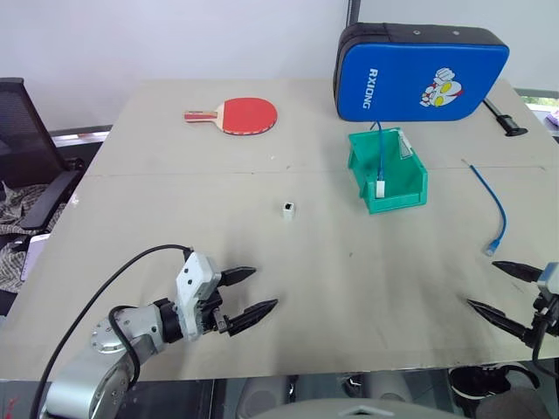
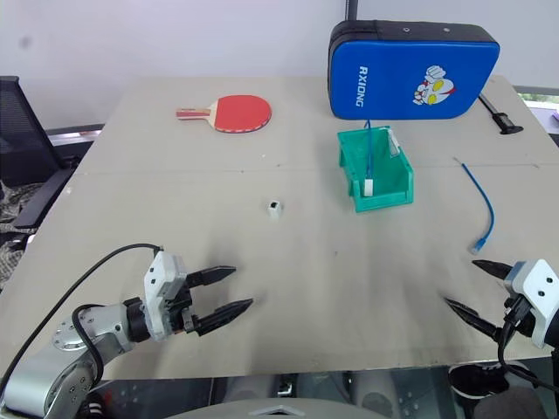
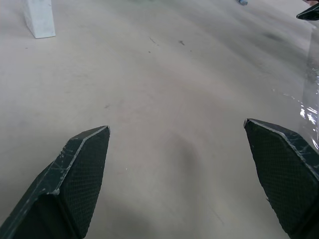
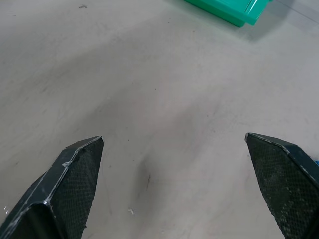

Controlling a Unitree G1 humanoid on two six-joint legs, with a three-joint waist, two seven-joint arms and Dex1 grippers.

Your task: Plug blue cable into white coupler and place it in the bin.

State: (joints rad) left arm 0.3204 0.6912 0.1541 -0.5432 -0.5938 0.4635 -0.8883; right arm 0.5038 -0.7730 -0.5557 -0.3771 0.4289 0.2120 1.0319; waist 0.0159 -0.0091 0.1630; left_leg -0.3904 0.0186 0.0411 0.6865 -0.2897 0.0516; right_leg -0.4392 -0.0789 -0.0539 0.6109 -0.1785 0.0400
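The loose blue cable [image 1: 492,205] lies curved on the table's right side, its clear plug end toward me. At mid-table stands the small white coupler [image 1: 288,209], seen in the left wrist view as a white block [image 3: 40,17]. The green bin [image 1: 410,188] sits further back, and a second blue cable with a white coupler [image 1: 381,166] rests inside it. My left gripper [image 1: 265,287] hovers open and empty over the near left of the table, well short of the coupler. My right gripper [image 1: 482,284] is open and empty near the front right, just short of the cable's plug end.
A blue padded bag [image 1: 419,74] stands behind the bin. A red paddle [image 1: 238,114] lies at the back left, and a black tool [image 1: 504,118] at the back right. An office chair [image 1: 22,140] is beside the table's left edge.
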